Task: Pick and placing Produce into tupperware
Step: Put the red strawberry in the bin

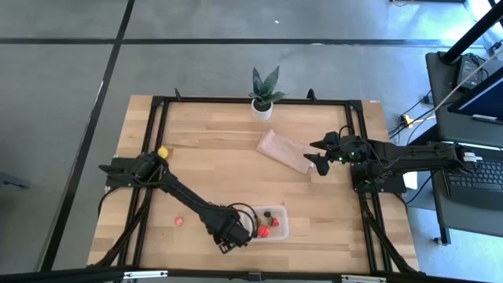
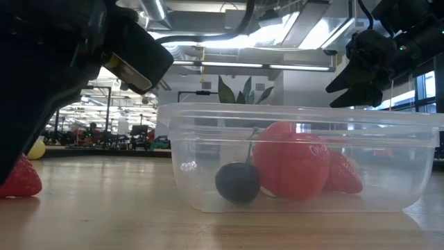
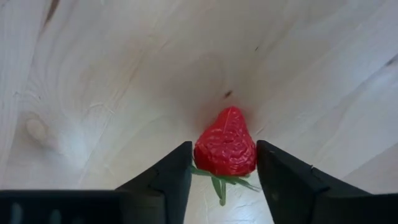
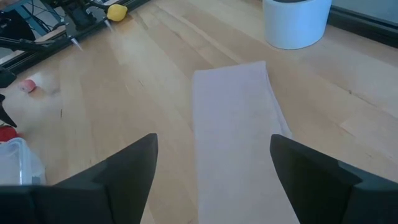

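Note:
The clear tupperware (image 1: 284, 224) (image 2: 187, 160) sits near the table's near edge. It holds a strawberry, a round red fruit (image 2: 291, 160) and a dark berry (image 2: 237, 182). My left gripper (image 1: 238, 233) (image 3: 224, 149) is just left of it, pointing down, shut on another red strawberry (image 3: 225, 146). A small round pink thing (image 1: 178, 222) (image 2: 21, 179) lies on the wood to the left. The yellow fruit (image 1: 163, 152) (image 4: 116, 11) rests by the left arm's base. My right gripper (image 1: 318, 154) (image 4: 212, 142) hovers open above a tan sheet (image 1: 281, 148), touching nothing. My left gripper pinches the strawberry between its two fingers (image 3: 177, 165) at its wide end (image 3: 205, 163), by the green top. The fingers come from above, pointing down. The berry's pointed tip faces away from the wrist; whether it rests on the wood, I cannot tell.
A potted plant in a white pot (image 1: 262, 108) (image 4: 295, 22) stands at the far edge. The tan sheet (image 4: 233, 124) lies right of centre. A black frame borders the table (image 1: 236, 101). Bare wood (image 1: 220, 173) spans the middle.

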